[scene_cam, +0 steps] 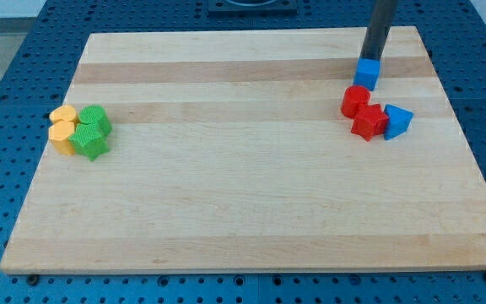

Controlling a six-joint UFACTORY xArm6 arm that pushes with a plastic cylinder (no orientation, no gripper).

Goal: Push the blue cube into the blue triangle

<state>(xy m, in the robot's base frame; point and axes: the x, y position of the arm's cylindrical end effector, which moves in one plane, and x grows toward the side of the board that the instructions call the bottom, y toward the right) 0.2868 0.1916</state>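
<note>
Clearly light, rigid and quick to slide, the blue cube (367,73) sits just above the red cylinder (354,100), my tip (373,60), a bare rod, touching its back face, blue triangle (398,120) nearby.

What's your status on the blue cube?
My tip behind blue cube, at its back face. Cube short of blue triangle. Red cylinder and red block crowd the path.
</note>
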